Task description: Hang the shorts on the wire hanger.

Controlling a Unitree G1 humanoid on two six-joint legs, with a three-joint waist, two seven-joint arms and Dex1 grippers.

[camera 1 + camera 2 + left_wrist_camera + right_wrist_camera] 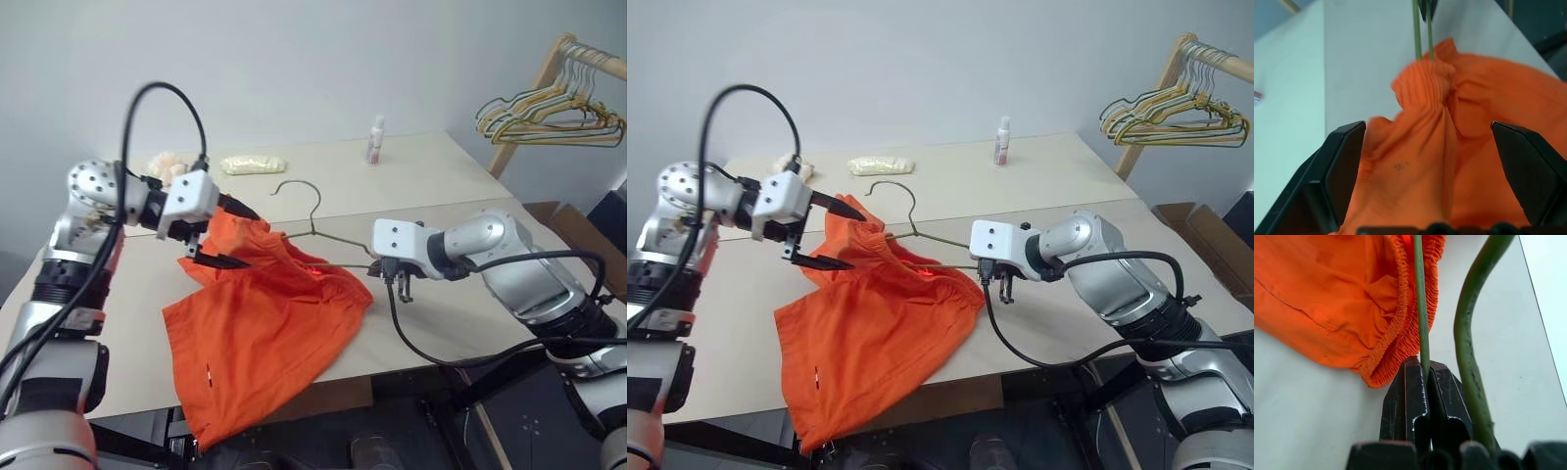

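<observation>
1. One pair of orange shorts (260, 333).
2. One wire hanger (312, 227) at the shorts.
3. One bunch of hangers (549, 116) on a wooden rack; number unclear.
4. One small bottle (375, 140).
5. One yellowish packet (253, 164).
6. Two benches (431, 176).
7. Two end effectors: left (223, 235), right (1422, 382).

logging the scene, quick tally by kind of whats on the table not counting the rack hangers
shorts: 1
wire hanger: 1
small bottle: 1
pale yellow packet: 1
pale lumpy item near the far left edge: 1
total: 5
</observation>
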